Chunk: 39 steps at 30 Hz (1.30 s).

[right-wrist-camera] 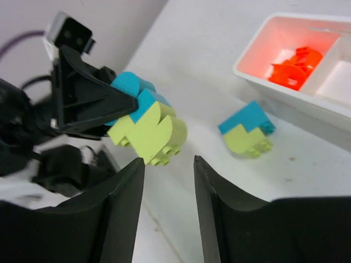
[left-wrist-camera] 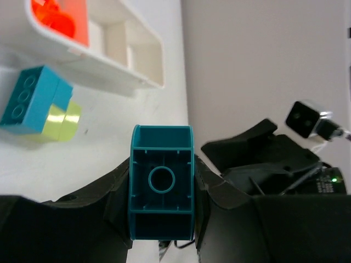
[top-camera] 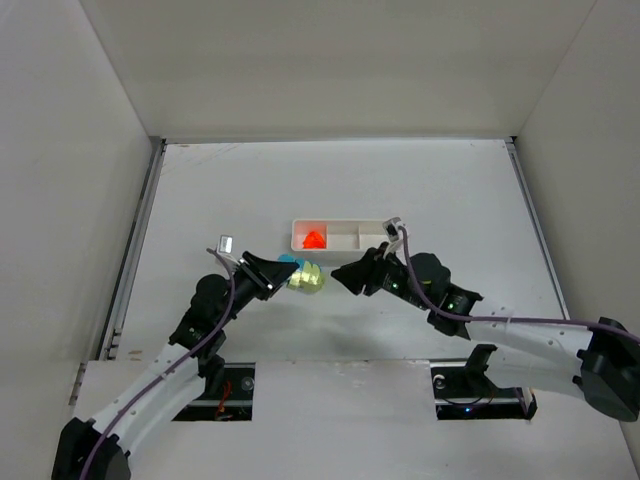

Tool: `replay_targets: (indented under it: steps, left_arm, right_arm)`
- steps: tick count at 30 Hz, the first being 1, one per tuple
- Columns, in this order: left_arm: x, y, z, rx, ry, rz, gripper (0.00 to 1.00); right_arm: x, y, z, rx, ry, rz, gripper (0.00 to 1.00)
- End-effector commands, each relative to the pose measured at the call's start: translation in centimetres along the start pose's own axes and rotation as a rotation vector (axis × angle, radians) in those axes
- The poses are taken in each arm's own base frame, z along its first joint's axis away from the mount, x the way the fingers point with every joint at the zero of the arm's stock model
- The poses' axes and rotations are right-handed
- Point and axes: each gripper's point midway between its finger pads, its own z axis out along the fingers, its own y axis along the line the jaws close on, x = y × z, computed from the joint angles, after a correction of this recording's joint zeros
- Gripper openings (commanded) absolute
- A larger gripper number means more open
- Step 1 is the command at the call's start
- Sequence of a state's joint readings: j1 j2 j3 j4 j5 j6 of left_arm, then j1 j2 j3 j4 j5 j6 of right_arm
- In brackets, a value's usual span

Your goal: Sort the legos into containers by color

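A joined pair of chunky plastic blocks, teal-blue on pale yellow-green (right-wrist-camera: 145, 123), is clamped by its teal half in the left gripper (left-wrist-camera: 162, 183), just in front of the long white three-compartment plastic tray (top-camera: 352, 238). The right gripper (right-wrist-camera: 169, 192) is held partly open and empty, just short of the yellow-green half. If that half is caught off-centre, the pair could be twisted loose and dropped near the second teal-and-green pair (right-wrist-camera: 247, 131) lying on the table.
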<state>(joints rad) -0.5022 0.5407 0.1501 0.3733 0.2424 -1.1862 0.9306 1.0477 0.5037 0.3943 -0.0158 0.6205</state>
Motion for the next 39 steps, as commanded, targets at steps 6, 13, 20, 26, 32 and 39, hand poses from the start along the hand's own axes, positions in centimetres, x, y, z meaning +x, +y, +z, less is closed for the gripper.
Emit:
replay_targets:
  steps: [6, 13, 20, 26, 32, 39]
  left_arm:
    - [-3.6, -7.0, 0.1, 0.261, -0.134, 0.020, 0.14]
    - [-3.2, -7.5, 0.1, 0.287, -0.120, -0.010, 0.14]
    - [-2.9, -8.1, -0.6, 0.318, -0.111, -0.054, 0.15]
    - [-2.2, -8.4, -0.8, 0.331, -0.096, -0.062, 0.15]
    - [-1.9, -8.3, -0.8, 0.332, -0.093, -0.063, 0.17]
    - [-1.5, -7.5, -0.4, 0.300, -0.086, -0.031, 0.50]
  right_arm:
    - [-3.3, 5.9, 0.4, -0.216, -0.166, 0.281, 0.84]
    - [-2.6, 5.9, 1.6, -0.234, -0.156, 0.307, 0.80]
    - [-3.4, 5.0, 1.5, -0.279, -0.203, 0.375, 0.75]
    - [-4.2, 5.3, 1.9, -0.365, -0.233, 0.441, 0.70]
    - [-4.5, 5.6, 2.1, -0.409, -0.248, 0.478, 0.45]
    - [-3.9, 4.4, 2.6, -0.354, -0.230, 0.483, 0.34]
